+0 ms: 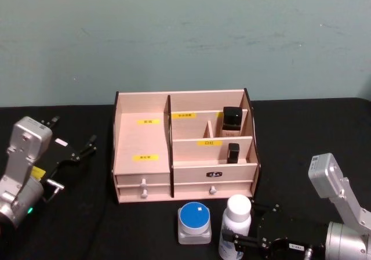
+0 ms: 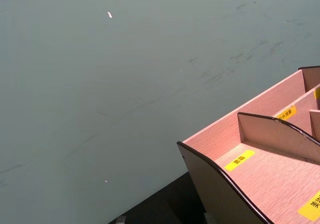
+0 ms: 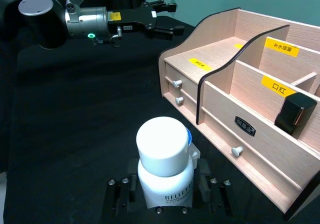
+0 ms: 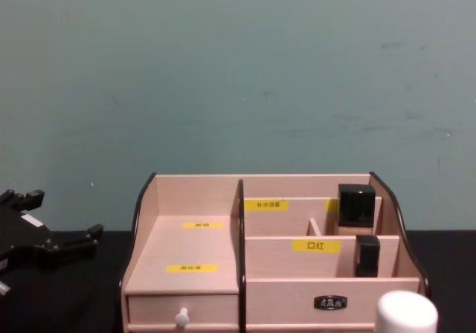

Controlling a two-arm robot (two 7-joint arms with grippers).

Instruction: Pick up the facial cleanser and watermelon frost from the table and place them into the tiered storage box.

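Cleanser [image 1: 236,219] stands upright near the desk's [image 1: 145,231] front edge, right of centre, just ahead of the box's [image 1: 142,141] right-hand drawers. Your right gripper [image 3: 166,183] comes in from the desk's right edge and is closing on it low on the body, pads [image 3: 201,183] on either side, white cap well above the hold. Base looks to be on the desk, not lifted yet. Frost [image 1: 194,220], the small jar with the blue lid, sits just beside the cleanser toward the desk's centre, so close I can't tell if they touch. Left gripper [image 3: 175,18] hangs with fingers spread near the desk's left edge, beside the box, holding nothing.

Handling, my guess: smooth stiff plastic, lightish, won't crush. It's slick, round and tall though, so with the hold this low it may lean or swivel between the pads. Squeeze firm, lift straight up so you don't clip the frost, go slow on the swing. A better hold would be mid-body, under the cap.

Box: two dark items sit in the right tiers, middle and front. The wide left tiers look free, and the tall bottle likely fits best there. Frost is low and squat, take it across the lid's sides
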